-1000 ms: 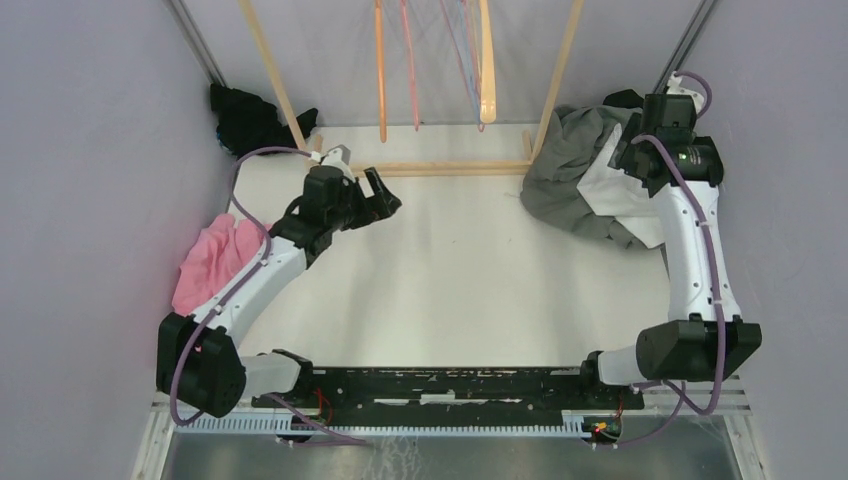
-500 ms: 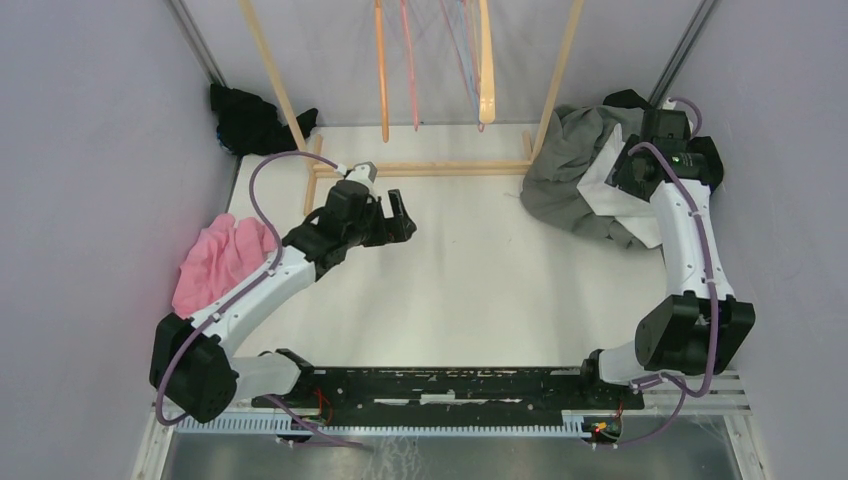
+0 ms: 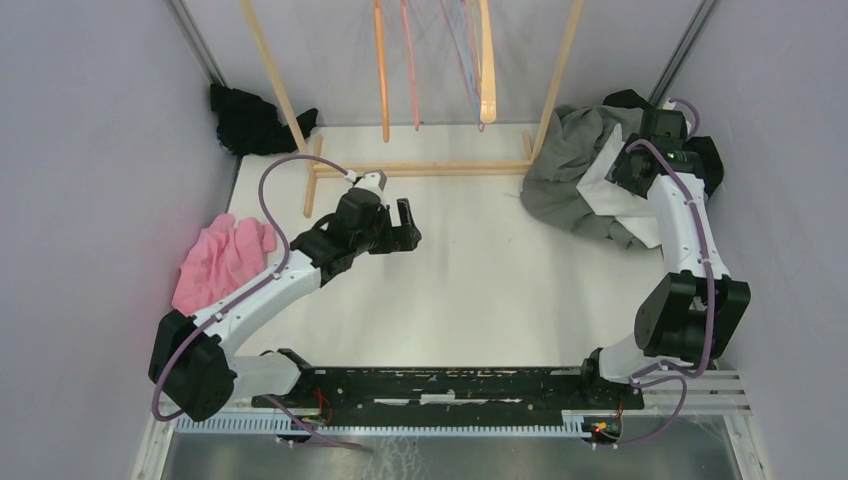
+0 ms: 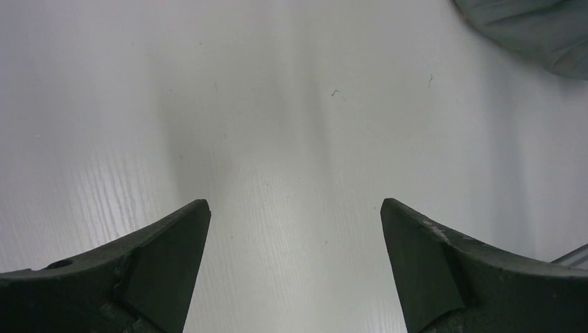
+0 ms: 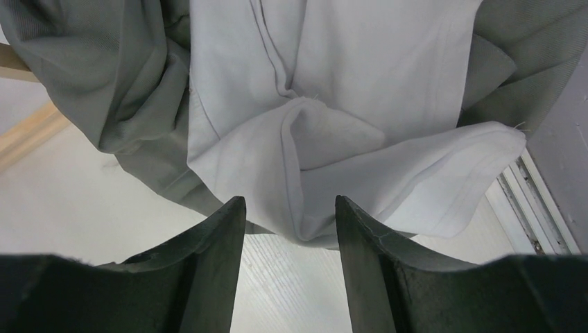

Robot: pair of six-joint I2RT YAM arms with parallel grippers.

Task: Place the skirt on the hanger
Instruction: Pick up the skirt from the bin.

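Barely begun, by the look of it. Hovers with the right gripper just over the skirt, jaws parted and gripping nothing, aimed at a fold of the pale lining. Finds that skirt in a crumpled grey heap on the surface at the far right corner, beside the right post of the rack; not lifted, not spread, no waistband picked out. Holds the left gripper released too, jaws wide over bare surface near the middle, well apart from the skirt, with only a corner of grey cloth at the edge of its wrist view. Leaves the hangers up on the rack, none taken down or touched. Ignores a pink cloth at the left wall and a black cloth in the far left corner. Left to do, judging from this: grasp the skirt, lift it clear, find the waist, bring it to a hanger, drape or fasten it, let go. Practically all of it ahead.
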